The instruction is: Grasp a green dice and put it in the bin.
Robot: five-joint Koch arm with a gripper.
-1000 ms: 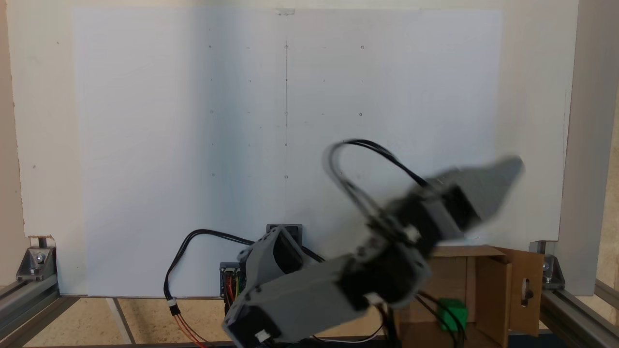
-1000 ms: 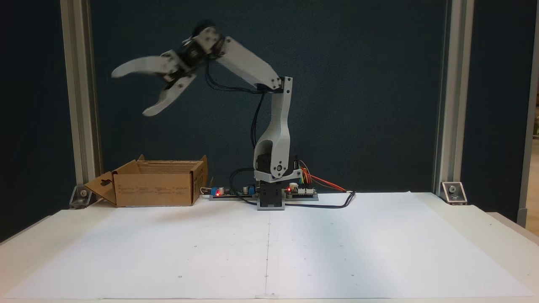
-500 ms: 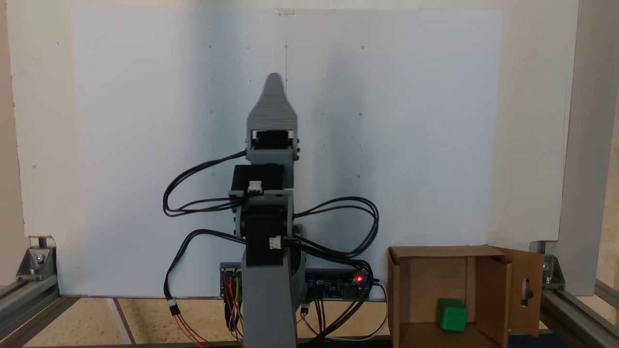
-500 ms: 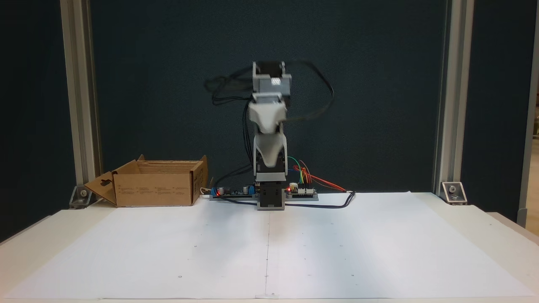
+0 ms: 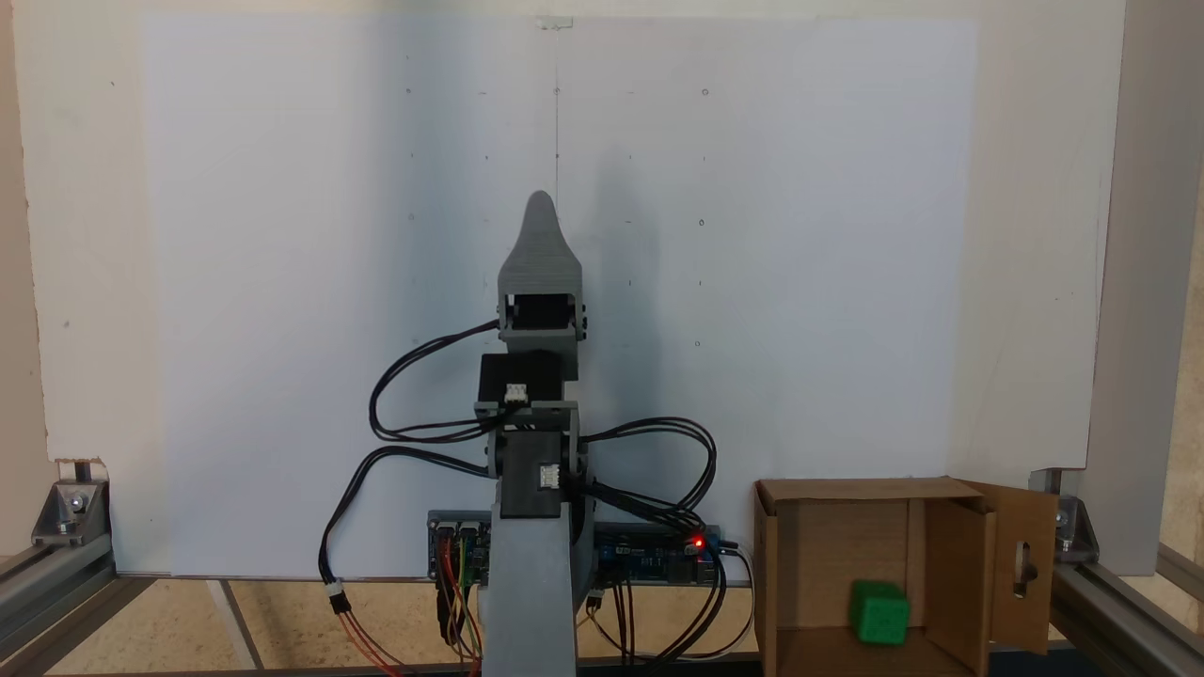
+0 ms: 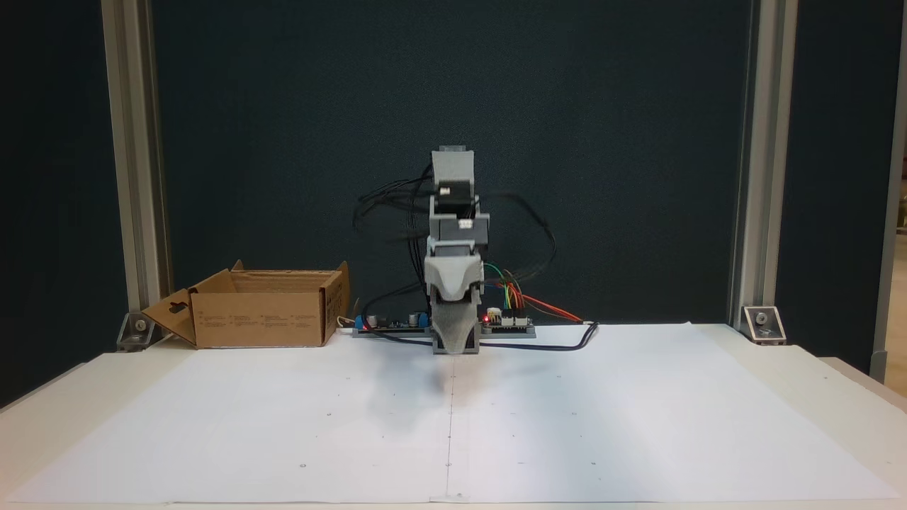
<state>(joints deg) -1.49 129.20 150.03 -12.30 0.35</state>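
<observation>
Inside the bin [image 5: 847, 527], near its lower right part as a fixed view from above shows it, the green dice [image 5: 879, 612] lies on the cardboard floor, close to the inner wall beside the flap with the slot cutout [image 5: 1023, 567]. The bin stands at the back corner of the surface [image 6: 638, 425], just beside an aluminium frame post [image 6: 131, 177]; in a fixed view from the front the bin [image 6: 262, 315] is at the left, its slotted flap folded outward, and its walls hide the dice.

The arm [image 5: 531, 564] stands at the middle of the back edge of the surface, well apart from the bin, folded forward over the white paper sheet [image 5: 282, 282]. Its tool [image 5: 541, 202] points along the sheet's centre line. From above a single grey tip shows, and from the front the tool [image 6: 452, 340] faces the camera, somewhat blurred, with one jaw in front of the other, so I cannot tell whether it is wide or narrow. Nothing can be seen in it.

Black cables [image 5: 414, 395] loop out on both sides of the arm. At its foot lies a circuit board [image 5: 658, 550] with a red light lit.
</observation>
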